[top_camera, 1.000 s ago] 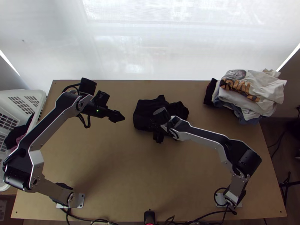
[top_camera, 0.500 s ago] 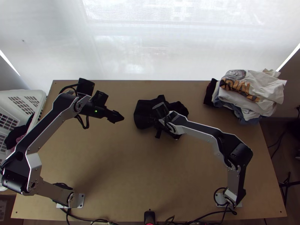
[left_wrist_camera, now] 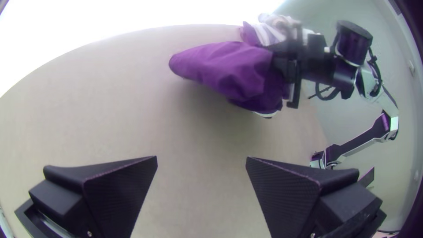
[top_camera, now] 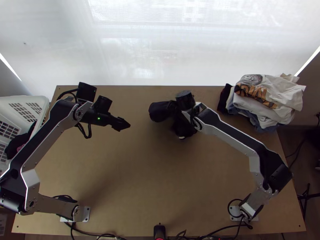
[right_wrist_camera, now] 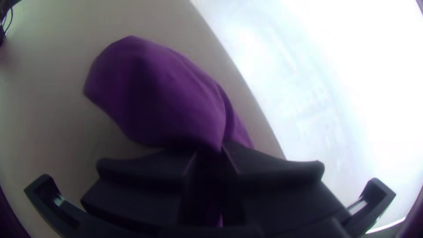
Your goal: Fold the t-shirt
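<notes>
Pinching bunched shirt [top_camera: 161,112] in right end effector [right_wrist_camera: 210,152]; bulging toward top view's ten o'clock, facing spread left end effector [left_wrist_camera: 201,159].

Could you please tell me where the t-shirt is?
In the top view, the t-shirt is bunched in the right gripper, left of the clothes pile.

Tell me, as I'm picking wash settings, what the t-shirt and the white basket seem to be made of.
The t-shirt looks like soft, matte fabric, perhaps cotton jersey: it bends in smooth, rounded folds without shine, but the fibre can't be told. The basket looks like rigid, smooth plastic, probably moulded: its walls carry regular grids of openings.
</notes>
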